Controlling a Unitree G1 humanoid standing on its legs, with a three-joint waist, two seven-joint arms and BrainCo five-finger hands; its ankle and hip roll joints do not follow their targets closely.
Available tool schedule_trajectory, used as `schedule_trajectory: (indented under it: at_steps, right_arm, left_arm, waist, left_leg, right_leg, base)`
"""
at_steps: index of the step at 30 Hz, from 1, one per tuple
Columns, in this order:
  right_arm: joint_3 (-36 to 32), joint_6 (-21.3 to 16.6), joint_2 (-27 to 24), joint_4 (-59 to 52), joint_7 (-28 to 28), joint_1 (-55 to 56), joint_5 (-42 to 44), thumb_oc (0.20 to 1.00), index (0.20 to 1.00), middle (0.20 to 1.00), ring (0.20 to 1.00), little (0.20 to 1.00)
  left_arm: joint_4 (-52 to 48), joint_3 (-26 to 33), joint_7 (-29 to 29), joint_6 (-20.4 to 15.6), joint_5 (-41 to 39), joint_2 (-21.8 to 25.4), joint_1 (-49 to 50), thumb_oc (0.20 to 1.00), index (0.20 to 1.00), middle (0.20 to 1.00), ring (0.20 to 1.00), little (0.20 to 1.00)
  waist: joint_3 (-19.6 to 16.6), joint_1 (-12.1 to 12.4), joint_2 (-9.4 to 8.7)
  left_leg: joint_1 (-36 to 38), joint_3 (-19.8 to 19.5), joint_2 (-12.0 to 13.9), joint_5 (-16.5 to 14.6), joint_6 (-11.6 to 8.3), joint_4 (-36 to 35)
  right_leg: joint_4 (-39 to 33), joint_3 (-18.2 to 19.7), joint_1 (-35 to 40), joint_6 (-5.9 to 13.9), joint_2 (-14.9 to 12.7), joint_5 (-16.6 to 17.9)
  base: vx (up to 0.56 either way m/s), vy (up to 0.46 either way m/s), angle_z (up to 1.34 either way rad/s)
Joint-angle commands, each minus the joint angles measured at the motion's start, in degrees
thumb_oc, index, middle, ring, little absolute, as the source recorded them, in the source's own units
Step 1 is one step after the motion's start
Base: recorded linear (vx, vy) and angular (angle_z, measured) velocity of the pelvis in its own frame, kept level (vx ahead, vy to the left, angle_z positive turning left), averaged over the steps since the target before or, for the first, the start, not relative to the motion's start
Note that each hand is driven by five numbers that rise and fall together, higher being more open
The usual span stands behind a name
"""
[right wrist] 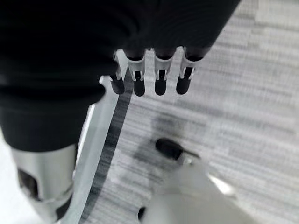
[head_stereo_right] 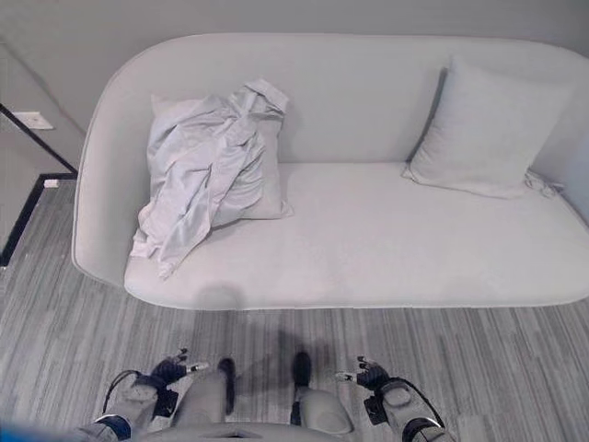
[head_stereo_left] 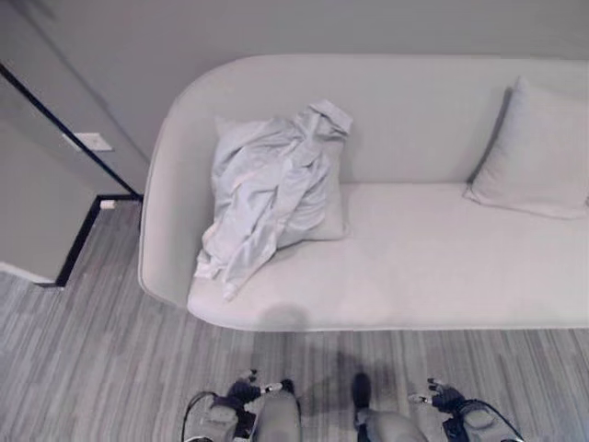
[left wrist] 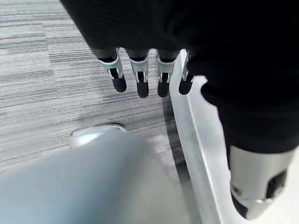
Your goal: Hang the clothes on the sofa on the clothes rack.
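Note:
A crumpled pale grey shirt [head_stereo_left: 267, 189] lies draped over a cushion at the left end of the light grey sofa [head_stereo_left: 433, 267], its hem trailing toward the seat's front edge. The same shirt [head_stereo_right: 202, 175] shows in the right eye view. My left hand [head_stereo_left: 241, 392] hangs at about the seat's height, well short of the sofa, fingers [left wrist: 140, 77] straight and holding nothing. My right hand [head_stereo_left: 445, 399] hangs likewise on the other side, its fingers [right wrist: 159, 77] straight and empty.
A second pale cushion [head_stereo_left: 538, 152] leans at the sofa's right end. A wall corner with a dark baseboard [head_stereo_left: 78, 239] stands left of the sofa. Striped grey carpet [head_stereo_left: 92, 359] lies between me and the sofa.

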Motion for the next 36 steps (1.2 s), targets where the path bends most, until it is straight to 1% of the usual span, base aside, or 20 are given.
schedule_trajectory:
  at_steps: [1,5,6,8,10,12,14,15,16,17,20,22,24,27,29,32,33,34,35,36]
  right_arm:
    - [-0.6,0.1,-1.5,-0.6,-0.7,1.0,-1.1,1.000,1.000,1.000,1.000,1.000]
    - [-1.4,0.4,-1.1,0.0,-0.3,2.1,-2.3,1.000,1.000,1.000,1.000,1.000]
    - [-1.6,0.7,-0.9,0.3,-0.1,2.1,-3.0,1.000,1.000,1.000,1.000,1.000]
    - [-2.3,0.7,-0.2,-0.1,0.1,2.2,-2.9,1.000,1.000,1.000,1.000,1.000]
    - [-2.0,0.8,0.4,-0.9,0.5,2.1,-2.6,1.000,1.000,1.000,1.000,1.000]
    - [-1.7,0.9,0.5,-1.3,0.5,2.1,-2.7,1.000,1.000,1.000,1.000,1.000]
    - [-1.6,1.0,0.6,-2.2,0.6,1.7,-2.5,1.000,1.000,1.000,1.000,1.000]
    - [-1.3,0.8,0.5,-2.8,0.5,1.6,-2.4,1.000,1.000,1.000,1.000,1.000]
    - [-0.8,0.7,0.6,-3.7,0.6,1.9,-2.5,1.000,1.000,1.000,1.000,1.000]
    - [-0.4,0.5,0.6,-4.2,0.7,2.0,-2.6,1.000,1.000,1.000,1.000,1.000]
    - [0.5,0.4,0.7,-4.7,0.5,1.3,-2.5,1.000,1.000,1.000,1.000,1.000]
    - [1.3,0.2,0.2,-4.6,0.3,-0.2,-1.2,1.000,1.000,1.000,1.000,1.000]
    - [1.5,0.2,-0.1,-4.0,0.3,0.1,-0.8,1.000,1.000,1.000,1.000,1.000]
    - [1.5,-0.1,-0.2,-3.6,0.2,0.4,-0.9,1.000,1.000,1.000,1.000,1.000]
    - [1.5,-0.2,-0.4,-3.5,-0.1,0.8,-0.9,1.000,1.000,1.000,1.000,1.000]
    - [2.0,-0.8,-0.8,-4.8,-0.5,0.1,-0.3,1.000,1.000,1.000,1.000,1.000]
    - [2.0,-0.8,-0.8,-4.8,-0.5,0.1,-0.3,1.000,1.000,1.000,1.000,1.000]
    - [2.2,-0.9,-0.9,-5.2,-0.4,0.2,-0.3,1.000,1.000,1.000,1.000,1.000]
    - [2.9,-0.9,-1.2,-6.1,-0.3,0.3,-0.4,1.000,1.000,1.000,1.000,1.000]
    - [2.9,-0.9,-1.2,-6.1,-0.3,0.3,-0.4,1.000,1.000,1.000,1.000,1.000]
  left_arm:
    - [-0.8,-1.7,0.9,-0.7,0.9,-0.6,-0.3,1.000,1.000,1.000,1.000,1.000]
    - [0.7,-0.5,1.1,-0.7,1.9,-0.8,0.9,1.000,1.000,1.000,1.000,1.000]
    - [0.9,-0.3,0.8,-0.7,2.2,-0.6,0.9,1.000,1.000,1.000,1.000,1.000]
    - [0.5,0.2,0.8,-0.6,2.3,0.6,0.6,1.000,1.000,1.000,1.000,1.000]
    - [0.3,0.6,0.9,-0.5,2.5,1.8,0.4,1.000,1.000,1.000,1.000,1.000]
    - [0.2,0.7,0.9,-0.4,2.5,2.3,0.4,1.000,1.000,1.000,1.000,1.000]
    - [0.6,0.9,0.9,-0.2,2.8,2.8,0.4,1.000,1.000,1.000,1.000,1.000]
    - [0.8,0.9,0.9,0.0,2.9,3.0,0.4,1.000,1.000,1.000,1.000,1.000]
    - [1.6,1.1,0.9,0.4,4.1,3.4,0.7,1.000,1.000,1.000,1.000,1.000]
    - [2.4,1.4,0.8,0.4,4.4,3.8,0.9,1.000,1.000,1.000,1.000,1.000]
    - [3.0,2.5,0.9,0.5,3.7,4.8,0.5,1.000,1.000,1.000,1.000,1.000]
    - [2.6,2.1,1.1,0.2,2.1,4.8,-0.8,1.000,1.000,1.000,1.000,1.000]
    - [2.9,1.3,1.0,0.3,2.3,3.9,-1.3,1.000,1.000,1.000,1.000,1.000]
    - [2.4,0.9,0.8,-0.1,2.1,2.4,-1.2,1.000,1.000,1.000,1.000,1.000]
    - [2.3,0.9,0.8,-0.2,1.7,1.3,-0.8,1.000,1.000,1.000,1.000,1.000]
    - [0.2,-2.5,0.4,-0.2,3.6,-1.4,-0.8,1.000,1.000,1.000,1.000,1.000]
    - [0.2,-2.5,0.4,-0.2,3.6,-1.4,-0.8,1.000,1.000,1.000,1.000,1.000]
    - [-0.5,-3.1,0.3,-0.1,4.0,-1.5,-0.8,1.000,1.000,1.000,1.000,1.000]
    - [-1.7,-3.3,0.5,0.0,4.2,-1.4,-1.0,1.000,1.000,1.000,1.000,1.000]
    - [-1.7,-3.3,0.5,0.0,4.2,-1.4,-1.0,1.000,1.000,1.000,1.000,1.000]
  waist:
    - [-0.3,1.1,1.72]
    - [-2.1,1.7,2.21]
    - [-2.7,1.7,2.02]
    - [-3.3,2.0,0.55]
    - [-3.4,2.6,-0.52]
    - [-3.4,2.8,-0.47]
    - [-3.0,2.6,-0.28]
    - [-2.7,2.5,0.22]
    - [-2.2,1.7,1.18]
    - [-2.0,1.3,1.52]
    - [-1.1,0.9,2.00]
    - [0.7,-0.5,1.60]
    - [1.2,-1.3,1.25]
    - [1.0,-1.3,1.09]
    - [0.1,-1.2,0.95]
    - [-1.1,-1.9,1.46]
    - [-1.0,-1.9,1.47]
    - [-0.9,-1.9,1.49]
    - [-0.3,-2.0,1.18]
    - [-0.3,-2.1,1.19]
  left_leg:
    - [-0.5,-1.4,5.4,4.9,1.70,-12.0]
    - [-0.1,-0.8,5.3,5.1,1.17,-12.6]
    - [0.2,-0.1,4.4,4.5,1.32,-11.6]
    - [0.1,1.2,2.0,2.5,2.60,-8.8]
    - [0.8,3.0,-0.8,0.7,4.74,-7.9]
    - [1.4,3.5,-1.9,0.1,5.59,-7.9]
    - [2.7,3.7,-4.8,-0.7,7.32,-8.1]
    - [3.4,3.4,-5.9,-1.1,8.01,-8.3]
    - [5.7,2.3,-7.1,-1.8,9.05,-9.4]
    - [6.7,2.2,-7.5,-2.1,9.43,-10.0]
    - [8.9,2.0,-7.6,-2.7,9.75,-11.6]
    - [11.2,0.7,-9.1,-3.9,10.26,-12.1]
    - [12.4,-0.8,-9.7,-5.0,10.14,-11.6]
    - [13.6,-3.0,-9.8,-4.9,9.89,-12.3]
    - [14.1,-3.3,-9.0,-4.8,9.11,-13.0]
    - [13.5,-2.5,-5.7,-5.5,6.51,-11.8]
    - [13.6,-2.5,-5.7,-5.5,6.50,-11.8]
    - [13.2,-2.3,-5.2,-6.1,6.11,-10.3]
    - [10.9,-2.0,-4.8,-6.8,5.02,-3.3]
    - [10.8,-2.1,-4.9,-6.8,5.02,-3.1]
  right_leg:
    - [1.0,6.2,6.0,8.94,-5.8,-5.7]
    - [1.0,6.8,7.8,10.81,-8.8,-6.0]
    - [1.0,6.8,7.9,11.42,-10.6,-4.8]
    - [2.0,7.3,6.7,12.88,-13.8,-1.5]
    - [5.2,8.0,4.5,13.10,-16.8,4.3]
    - [7.1,8.0,3.5,12.95,-17.8,6.0]
    - [12.1,8.2,1.3,12.50,-19.9,12.4]
    - [13.9,8.4,0.5,12.09,-20.0,13.8]
    - [16.6,10.8,-0.8,10.81,-17.1,13.0]
    - [16.6,10.9,-1.7,10.47,-15.3,11.0]
    - [12.5,7.3,-5.1,9.87,-10.8,4.8]
    - [6.9,5.5,-10.4,10.16,-5.9,4.5]
    - [3.3,5.5,-9.2,10.50,-4.4,4.4]
    - [2.8,8.7,-7.8,9.58,-2.7,4.4]
    - [1.4,8.2,-6.8,8.99,-2.3,4.8]
    - [1.0,6.3,-5.4,7.80,-0.4,2.6]
    - [1.0,6.3,-5.3,7.79,-0.4,2.6]
    - [1.0,6.1,-4.7,7.45,-0.2,2.2]
    - [1.0,5.7,-3.0,6.27,0.0,1.2]
    - [1.0,5.6,-3.0,6.28,0.0,1.2]
  base:
    - [0.39,0.535,0.09]
    - [0.28,0.453,-0.09]
    - [0.20,0.333,-0.53]
    - [0.23,0.397,-0.24]
    - [0.18,0.376,-0.15]
    - [0.11,0.270,-0.17]
    - [0.10,0.310,-0.02]
    - [0.19,0.421,0.24]
    - [0.22,0.375,0.35]
    - [0.23,0.308,0.45]
    - [0.17,0.101,0.24]
    - [0.20,0.018,0.03]
    - [0.22,-0.083,0.33]
    - [0.16,-0.129,0.78]
    - [0.17,-0.234,0.55]
    - [0.12,-0.216,0.26]
    - [0.11,-0.162,0.10]
    - [0.08,-0.189,0.03]
    - [0.08,-0.188,0.01]
    - [-0.05,-0.212,0.13]
